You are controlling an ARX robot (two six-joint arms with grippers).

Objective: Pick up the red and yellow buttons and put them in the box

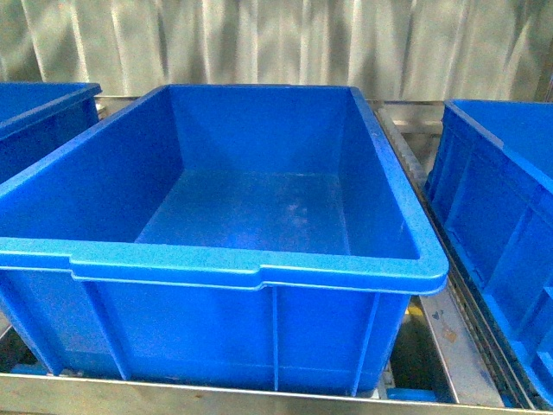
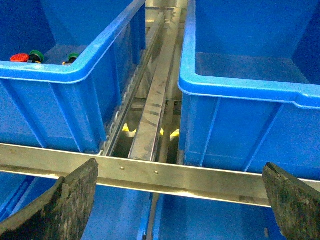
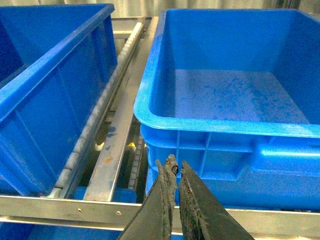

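In left bin (image 2: 75, 72), red button (image 2: 19, 57), orientation unclear

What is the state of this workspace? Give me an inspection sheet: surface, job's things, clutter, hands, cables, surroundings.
Surface: bare-metal roller rack carrying three blue plastic crates; middle crate and right crate show bare floors where visible.
Job's things: one red-capped push-button in the left crate; no yellow cap seen.
Clutter: two green-capped push-buttons beside it.
Hands: left hand open, empty; right hand shut, empty.
Cables: nothing seen.
Surroundings: pale pleated curtain behind.
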